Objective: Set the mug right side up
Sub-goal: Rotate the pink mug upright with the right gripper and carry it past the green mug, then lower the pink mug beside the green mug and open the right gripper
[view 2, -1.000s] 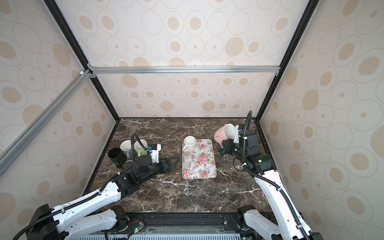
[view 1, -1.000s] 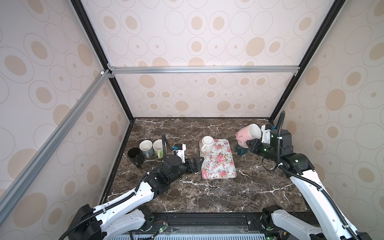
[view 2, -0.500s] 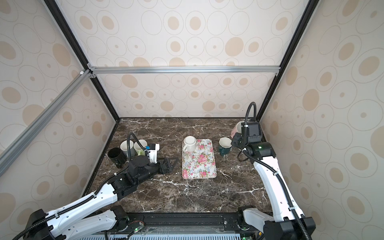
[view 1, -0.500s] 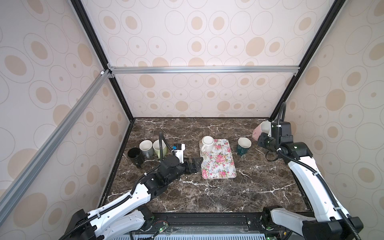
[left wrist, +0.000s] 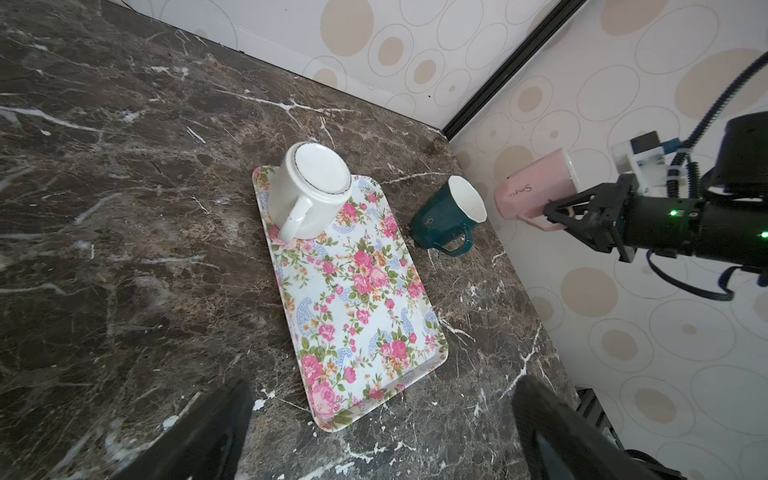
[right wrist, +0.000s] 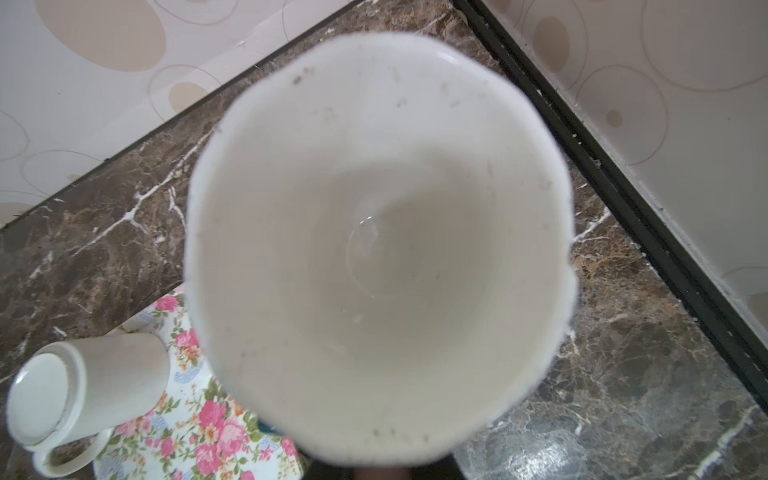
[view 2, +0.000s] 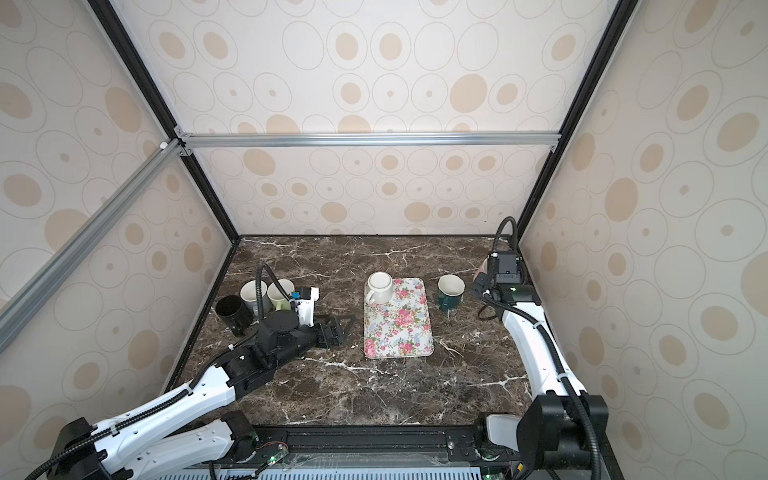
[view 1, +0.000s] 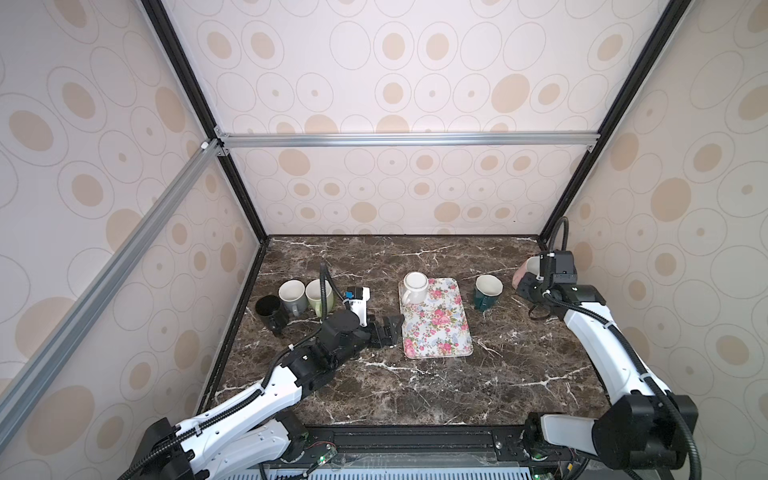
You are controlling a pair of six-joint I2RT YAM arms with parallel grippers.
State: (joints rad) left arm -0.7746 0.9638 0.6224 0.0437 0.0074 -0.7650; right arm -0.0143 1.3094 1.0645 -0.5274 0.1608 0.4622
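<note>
A pink ceramic mug [left wrist: 536, 187], white inside bare, is hanging sideways over the dark marble table's [view 1: 415, 386] right side, the right tool [left wrist: 559, 214] clamping its handle; the left tool [view 1: 388, 330] is gaping wide.

Looking at a pink mug [left wrist: 536, 187], white inside, dark lettering on its side: hanging tipped sideways, handle underneath, raised clear of the tabletop [left wrist: 124, 249] near its far right edge.
</note>
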